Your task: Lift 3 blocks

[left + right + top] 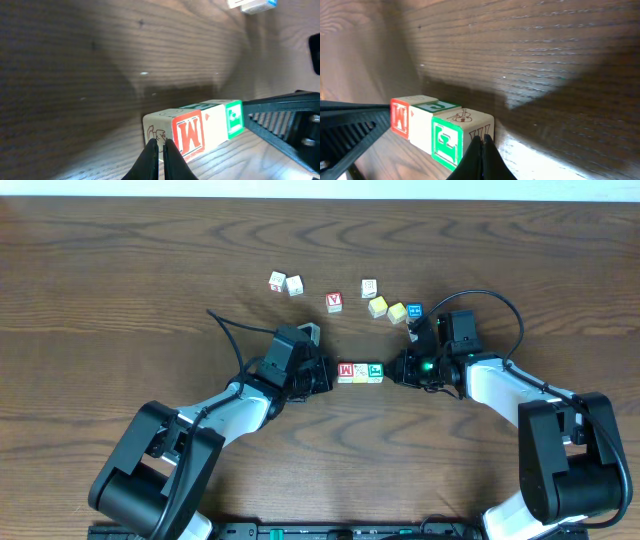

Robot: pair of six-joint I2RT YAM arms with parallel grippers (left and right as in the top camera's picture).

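The left gripper [160, 150] is shut with nothing clasped, its tips set against the red M block [189, 132]. The right gripper [481, 145] is likewise shut empty, its tips against the green block [447, 142]. The cream block [360, 372] is wedged between them.

A dark wood-grain table [120, 260] is filling the view, a pale strip [520, 187] running along its 12 o'clock edge.

Three wooden cubes form one tight straight row, faces touching: the red block [346, 371] with a white M at the left end, the cream block [360, 372] between, the green block [375, 371] at the right end
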